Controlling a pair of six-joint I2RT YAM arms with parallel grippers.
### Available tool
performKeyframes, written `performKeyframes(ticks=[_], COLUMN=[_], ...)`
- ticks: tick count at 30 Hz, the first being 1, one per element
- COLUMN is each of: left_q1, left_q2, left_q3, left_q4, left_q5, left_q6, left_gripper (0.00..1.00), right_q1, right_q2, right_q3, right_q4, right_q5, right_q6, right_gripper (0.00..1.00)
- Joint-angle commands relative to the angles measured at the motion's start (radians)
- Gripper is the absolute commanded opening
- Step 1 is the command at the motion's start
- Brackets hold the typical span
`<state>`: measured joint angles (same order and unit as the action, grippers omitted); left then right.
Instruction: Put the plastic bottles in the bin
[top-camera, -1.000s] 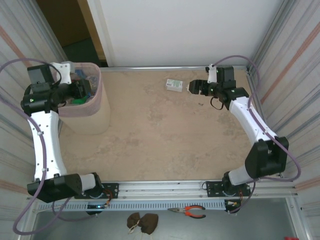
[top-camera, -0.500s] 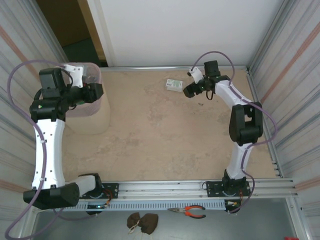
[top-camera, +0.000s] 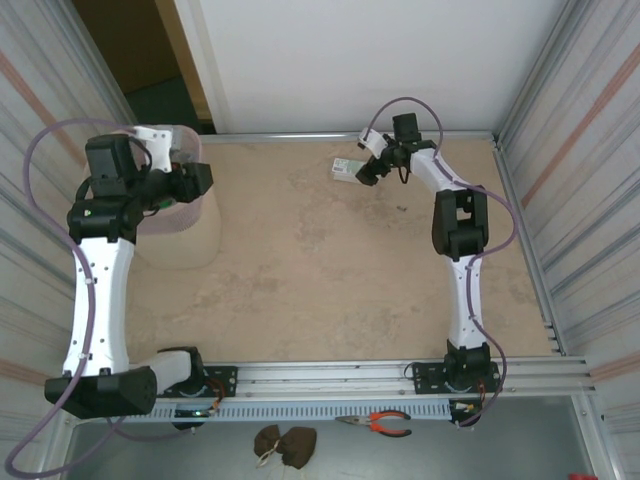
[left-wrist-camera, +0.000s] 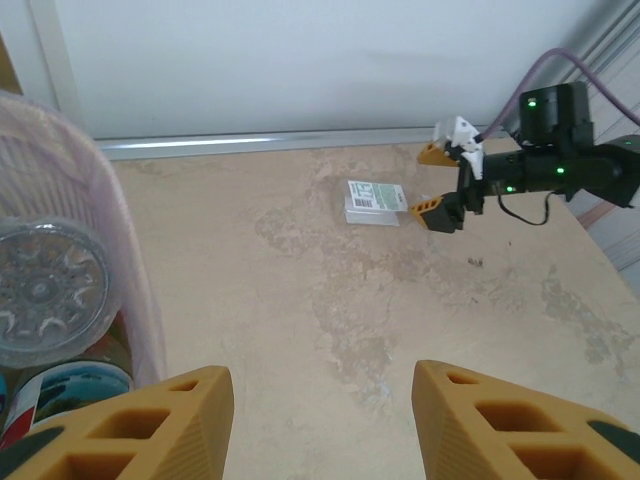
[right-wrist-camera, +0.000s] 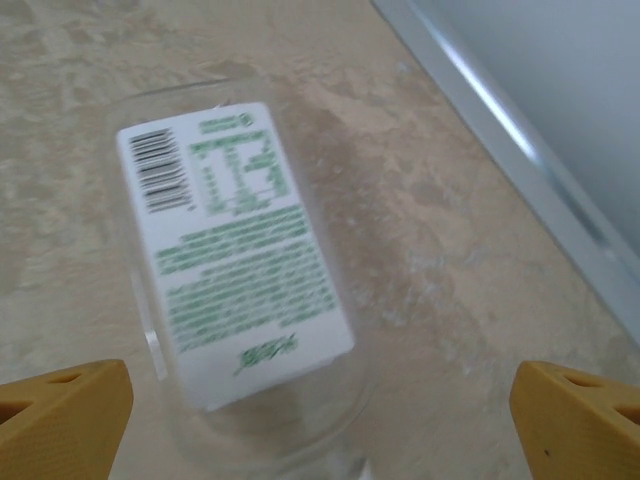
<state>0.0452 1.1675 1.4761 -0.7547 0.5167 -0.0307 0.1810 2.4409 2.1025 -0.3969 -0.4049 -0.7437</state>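
The right gripper (left-wrist-camera: 428, 181) has moved in on the lone bottle (right-wrist-camera: 235, 260) from a spot well to its right a second ago, its arm lowering and stretching out behind it, and its jaws have spread as it came. They now stand wide, holding nothing; in the right wrist view the two orange fingertips (right-wrist-camera: 60, 410) sit at the bottom corners. The bottle lies on its side just ahead of them and between their lines, its white label with green print and a barcode facing up. The left gripper (left-wrist-camera: 320, 400) has drawn back from above the bin's (top-camera: 185, 235) mouth to its right rim. Its jaws stand partly apart and empty, with bare table (top-camera: 320, 280) showing between the fingers. The bin's pink wall rises just to this gripper's left. Below and to the left, inside the bin, lie the ribbed base of a clear bottle (left-wrist-camera: 45, 290) and, under it, a bottle with a printed label (left-wrist-camera: 70, 388). The lone bottle lies far ahead of the left gripper and a little to its right.
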Motion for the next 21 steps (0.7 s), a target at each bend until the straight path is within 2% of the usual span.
performKeyframes(ticks=[1,7,21], left_q1=[-0.019,-0.049,-0.077], left_q2=[-0.007,0.019,0.041], left_q3=[-0.011,-0.003,0.027], left_q4=[0.032,0.031,0.013], left_q5=[0.02,-0.003,-0.029], left_q6=[-0.017,-0.015,-0.006], left_gripper=[0.51,0.51,0.51], right_q1=[0.002,0.009,0.026], right_q2=[0.083,0.175,0.2], right_q3=[0.103,0.196,0.209], right_q4=[-0.045,-0.118,-0.187], right_q5=[-0.052,-0.094,-0.186], right_q6=[-0.075,-0.155,-0.201], right_gripper=[0.97,0.96,0.9])
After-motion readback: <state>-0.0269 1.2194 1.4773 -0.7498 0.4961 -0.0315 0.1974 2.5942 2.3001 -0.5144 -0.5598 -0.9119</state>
